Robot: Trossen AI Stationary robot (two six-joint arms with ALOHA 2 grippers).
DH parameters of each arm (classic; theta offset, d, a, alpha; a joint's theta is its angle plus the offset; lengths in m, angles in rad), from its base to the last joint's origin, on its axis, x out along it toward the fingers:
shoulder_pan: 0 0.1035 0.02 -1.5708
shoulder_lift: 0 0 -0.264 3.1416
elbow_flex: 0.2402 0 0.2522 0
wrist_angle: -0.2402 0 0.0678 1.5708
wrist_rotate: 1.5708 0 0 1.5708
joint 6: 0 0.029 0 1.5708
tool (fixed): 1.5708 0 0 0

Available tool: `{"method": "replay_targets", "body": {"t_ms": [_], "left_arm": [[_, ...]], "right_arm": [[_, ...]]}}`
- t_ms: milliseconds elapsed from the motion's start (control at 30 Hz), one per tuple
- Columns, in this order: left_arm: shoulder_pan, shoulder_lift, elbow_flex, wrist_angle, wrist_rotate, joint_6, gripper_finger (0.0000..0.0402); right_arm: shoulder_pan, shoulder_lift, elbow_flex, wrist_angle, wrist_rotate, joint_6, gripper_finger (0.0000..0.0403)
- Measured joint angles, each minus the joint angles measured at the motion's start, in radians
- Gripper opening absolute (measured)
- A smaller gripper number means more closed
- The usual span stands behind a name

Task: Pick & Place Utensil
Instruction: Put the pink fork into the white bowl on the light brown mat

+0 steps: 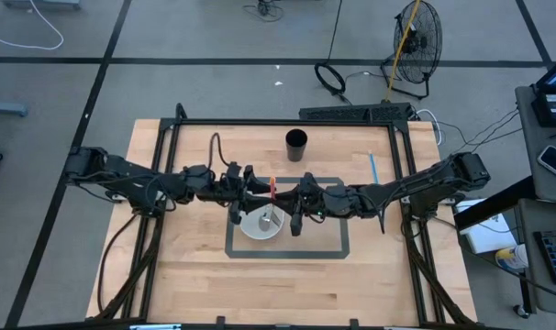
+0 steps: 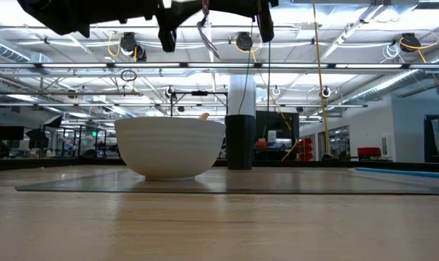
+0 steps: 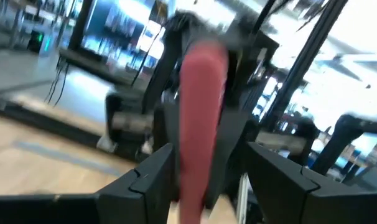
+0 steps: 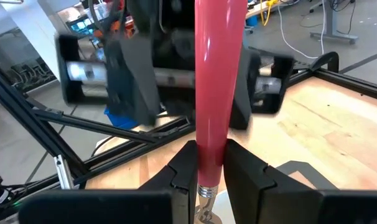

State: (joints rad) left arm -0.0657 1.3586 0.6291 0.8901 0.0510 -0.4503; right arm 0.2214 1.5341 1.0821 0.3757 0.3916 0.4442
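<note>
Wood table [image 1: 195, 275] | right fingers [image 4: 208, 167] clamp glossy red utensil [image 4: 214, 81] | left fingers [image 3: 204, 171] straddle it, grip unclear

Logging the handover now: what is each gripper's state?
Left gripper: open around the red-handled utensil.
Right gripper: closed on the red-handled utensil.

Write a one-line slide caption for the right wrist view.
Right gripper clamps the red-handled utensil upright above the table, facing the left gripper close behind it.

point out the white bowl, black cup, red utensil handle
white bowl [image 2: 169, 147]: low view, front of its outer wall.
black cup [image 1: 296, 144]: high view, its rim.
red utensil handle [image 4: 217, 81]: right wrist view, mid-handle above the fingers.
</note>
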Motion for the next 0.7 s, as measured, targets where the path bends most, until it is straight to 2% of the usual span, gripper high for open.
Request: {"method": "replay_targets", "body": {"t_ms": [200,533,700], "left_arm": [[0.009,0.029,0.011,-0.003,-0.001,0.004,0.0185],[0.014,0.032,0.02,-0.005,0.008,0.054,0.0067],[0.014,0.032,0.02,-0.005,0.007,0.053,0.0066]], "right_arm": [[0.001,0.0,0.0,-0.023,-0.001,0.0,0.0052],[0.001,0.0,0.0,-0.031,0.001,0.0,0.0052],[0.001,0.0,0.0,-0.034,0.001,0.0,0.0052]]}}
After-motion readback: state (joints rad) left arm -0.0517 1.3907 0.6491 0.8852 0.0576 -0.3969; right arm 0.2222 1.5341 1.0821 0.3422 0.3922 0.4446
